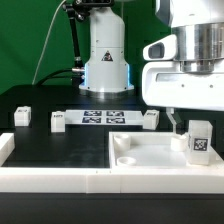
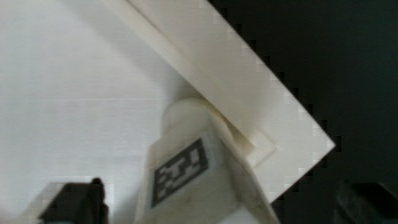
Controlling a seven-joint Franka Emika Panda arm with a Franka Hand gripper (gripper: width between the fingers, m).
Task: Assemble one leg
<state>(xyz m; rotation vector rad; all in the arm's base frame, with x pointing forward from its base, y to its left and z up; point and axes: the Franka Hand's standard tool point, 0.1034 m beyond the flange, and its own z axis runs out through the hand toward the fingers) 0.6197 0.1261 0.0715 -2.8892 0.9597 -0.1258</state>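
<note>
A leg (image 1: 199,141), a small white peg with a black-and-white tag, stands upright at the near corner of the white square panel (image 1: 150,158) on the exterior view's right. My gripper (image 1: 187,124) hangs just above it, open, with one finger (image 1: 172,122) showing beside the leg. In the wrist view the leg (image 2: 187,165) lies between my two dark fingers (image 2: 71,202), which stand clear of it on both sides, at the edge of the panel (image 2: 89,80). My gripper (image 2: 217,208) holds nothing. I cannot tell if the leg sits in a corner hole.
Three more legs stand on the black table: two at the exterior view's left (image 1: 22,117) (image 1: 57,121) and one behind the panel (image 1: 151,118). The marker board (image 1: 100,117) lies between them. A white L-shaped wall (image 1: 60,178) borders the front. The arm's base (image 1: 105,55) stands at the back.
</note>
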